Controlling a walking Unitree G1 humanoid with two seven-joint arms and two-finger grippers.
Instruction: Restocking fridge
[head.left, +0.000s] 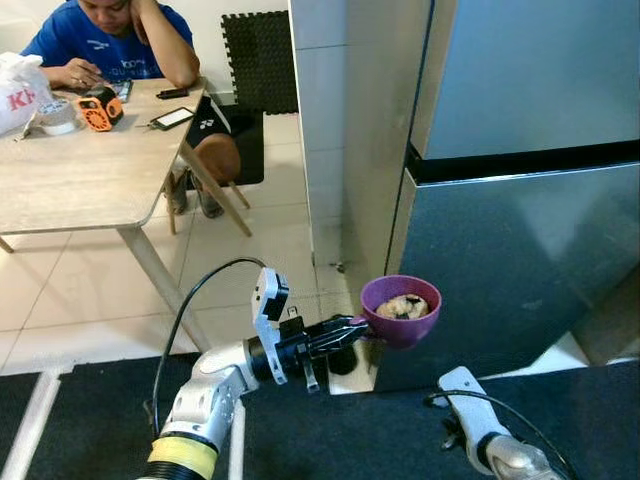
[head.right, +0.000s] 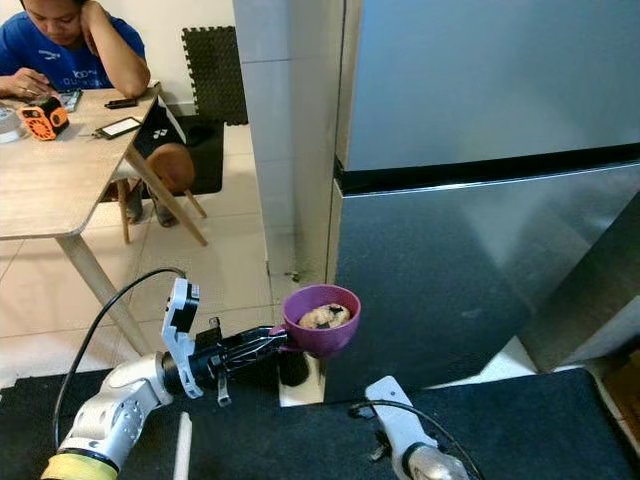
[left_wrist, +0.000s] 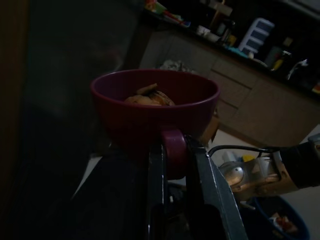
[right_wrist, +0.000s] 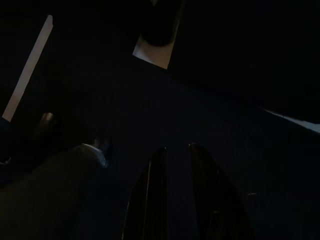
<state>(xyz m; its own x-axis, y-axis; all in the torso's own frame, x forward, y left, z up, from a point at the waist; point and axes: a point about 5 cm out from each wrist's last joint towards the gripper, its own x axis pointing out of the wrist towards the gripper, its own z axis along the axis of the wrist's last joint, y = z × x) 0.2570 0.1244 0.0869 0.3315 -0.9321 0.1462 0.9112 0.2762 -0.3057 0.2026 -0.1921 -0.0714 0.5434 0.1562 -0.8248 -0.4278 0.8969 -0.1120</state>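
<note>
holding a purple cup by its handle, the left gripper has its fingers pinched closed on it, raised in front of the closed fridge, near its left edge; food sits inside the cup. right gripper hangs low over the dark mat, fingers slightly parted, holding nothing. person seated at wooden table with phone, well apart
</note>
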